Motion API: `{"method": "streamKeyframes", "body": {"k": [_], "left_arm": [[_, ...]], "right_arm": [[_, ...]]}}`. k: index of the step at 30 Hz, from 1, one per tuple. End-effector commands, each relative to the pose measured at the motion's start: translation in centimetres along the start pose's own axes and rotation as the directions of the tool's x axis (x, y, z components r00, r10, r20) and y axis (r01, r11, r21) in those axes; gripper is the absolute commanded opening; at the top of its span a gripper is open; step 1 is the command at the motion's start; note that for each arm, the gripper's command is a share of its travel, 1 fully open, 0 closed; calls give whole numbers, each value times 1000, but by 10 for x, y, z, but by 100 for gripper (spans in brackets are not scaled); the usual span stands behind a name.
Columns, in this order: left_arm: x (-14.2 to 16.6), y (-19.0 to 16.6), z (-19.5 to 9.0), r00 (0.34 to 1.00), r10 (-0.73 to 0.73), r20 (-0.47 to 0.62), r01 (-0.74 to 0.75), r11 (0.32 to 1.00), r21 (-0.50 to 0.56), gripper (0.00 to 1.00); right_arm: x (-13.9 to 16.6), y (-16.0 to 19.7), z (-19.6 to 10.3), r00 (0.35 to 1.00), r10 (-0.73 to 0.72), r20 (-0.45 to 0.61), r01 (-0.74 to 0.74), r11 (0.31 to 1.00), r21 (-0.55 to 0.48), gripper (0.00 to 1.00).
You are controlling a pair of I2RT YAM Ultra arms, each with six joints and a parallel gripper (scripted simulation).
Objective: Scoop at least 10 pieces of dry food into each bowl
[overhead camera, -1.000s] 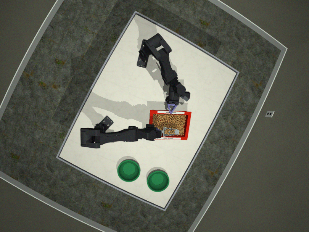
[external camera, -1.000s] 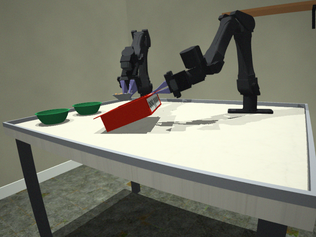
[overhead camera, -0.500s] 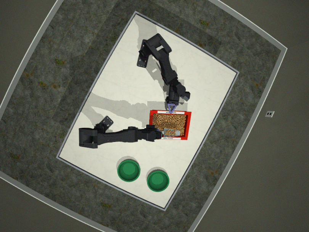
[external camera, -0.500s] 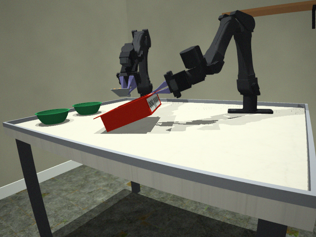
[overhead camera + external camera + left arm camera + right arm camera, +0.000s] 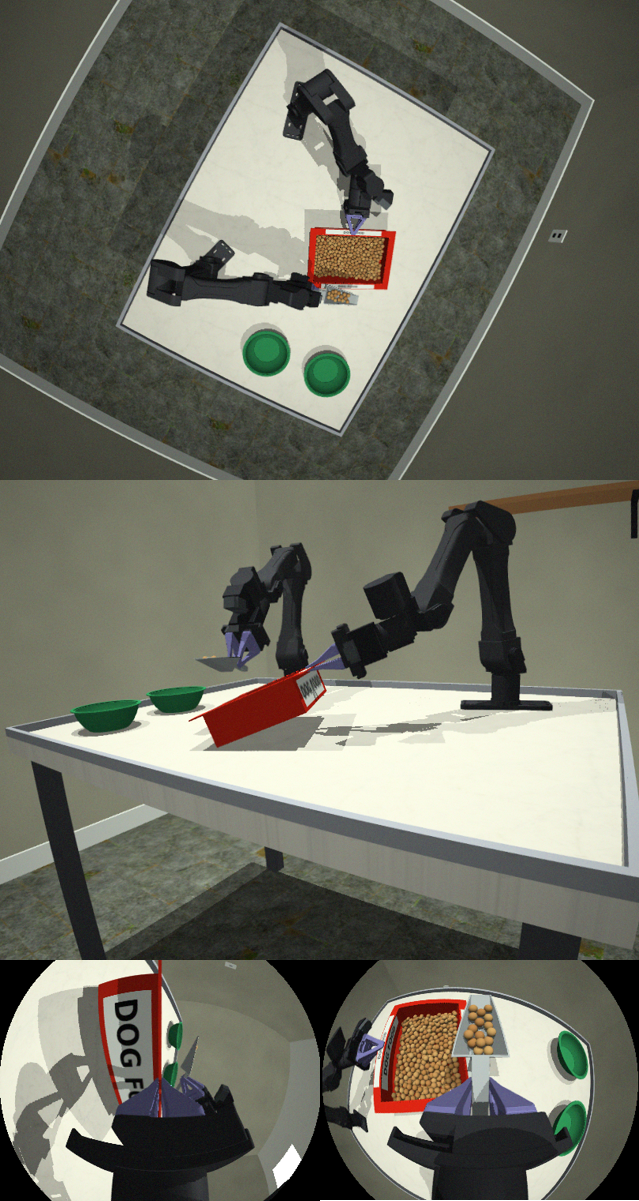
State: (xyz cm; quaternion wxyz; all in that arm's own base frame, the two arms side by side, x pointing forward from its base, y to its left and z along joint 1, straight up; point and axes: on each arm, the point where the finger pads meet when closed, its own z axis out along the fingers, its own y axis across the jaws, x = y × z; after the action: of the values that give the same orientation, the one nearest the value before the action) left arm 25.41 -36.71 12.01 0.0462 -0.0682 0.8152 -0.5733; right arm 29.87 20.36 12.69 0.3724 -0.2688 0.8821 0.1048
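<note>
Far left in the exterior view, two green bowls [image 5: 326,374] [image 5: 106,718] [image 5: 175,1035] [image 5: 573,1055] sit near the pale table's [image 5: 412,155] [image 5: 412,789] [image 5: 525,1019] raised edge, plain wall [image 5: 102,583] behind. Next, the loaded scoop [image 5: 355,299] [image 5: 219,662] [image 5: 191,1061] [image 5: 480,1063], aloft, its handle clamped in the right gripper [image 5: 316,287] [image 5: 238,663] [image 5: 182,1076] [image 5: 480,1079] — fingers mostly hidden from above. Then the tilted box [image 5: 312,253] [image 5: 258,704] [image 5: 160,1039] [image 5: 379,1107], its food screened by the side; open tabletop toward the bowls — left gripper [image 5: 353,233] [image 5: 309,668] [image 5: 160,1079] [image 5: 383,1044] pinching its rim.
</note>
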Motion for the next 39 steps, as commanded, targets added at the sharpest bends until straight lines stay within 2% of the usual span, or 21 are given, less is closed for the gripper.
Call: {"method": "streamKeyframes", "body": {"k": [1, 2, 3, 7, 16, 19, 20, 23, 33, 36, 37, 39], "left_arm": [[-15, -54, -8, 992, 111, 59, -117, 987, 113, 0], [-15, -54, -8, 992, 111, 59, -117, 987, 113, 0], [-15, -54, -8, 992, 111, 59, -117, 987, 113, 0], [-15, -54, -8, 992, 111, 59, -117, 987, 113, 0], [-15, -54, -8, 992, 111, 59, -117, 987, 113, 0], [-15, -54, -8, 992, 111, 59, -117, 987, 113, 0], [-15, -54, -8, 992, 111, 59, -117, 987, 113, 0], [-15, -54, -8, 992, 111, 59, -117, 987, 113, 0], [-15, -54, -8, 992, 111, 59, -117, 987, 113, 0], [-15, -54, -8, 992, 111, 59, -117, 987, 113, 0], [-15, -54, -8, 992, 111, 59, -117, 987, 113, 0], [-15, -54, -8, 992, 111, 59, -117, 987, 113, 0]], "right_arm": [[-7, -9, -13, 999, 15, 34, -15, 1000, 16, 0], [-14, -13, -17, 998, 25, 56, -26, 999, 19, 0], [5, -17, -15, 999, 33, 17, -34, 999, 29, 0], [2, -39, -30, 997, 69, 43, -72, 994, 83, 0], [34, -74, -54, 987, 159, 21, -160, 973, 166, 0], [28, -79, -60, 985, 166, 45, -171, 970, 174, 0], [47, -81, -57, 983, 182, 9, -180, 966, 185, 0], [50, -93, -68, 977, 211, 26, -211, 952, 221, 0], [95, -120, -96, 945, 327, 25, -317, 890, 326, 0], [91, -124, -103, 942, 332, 50, -328, 882, 338, 0], [109, -123, -99, 935, 354, 20, -338, 874, 348, 0], [113, -128, -107, 927, 374, 35, -360, 856, 371, 0]]}}
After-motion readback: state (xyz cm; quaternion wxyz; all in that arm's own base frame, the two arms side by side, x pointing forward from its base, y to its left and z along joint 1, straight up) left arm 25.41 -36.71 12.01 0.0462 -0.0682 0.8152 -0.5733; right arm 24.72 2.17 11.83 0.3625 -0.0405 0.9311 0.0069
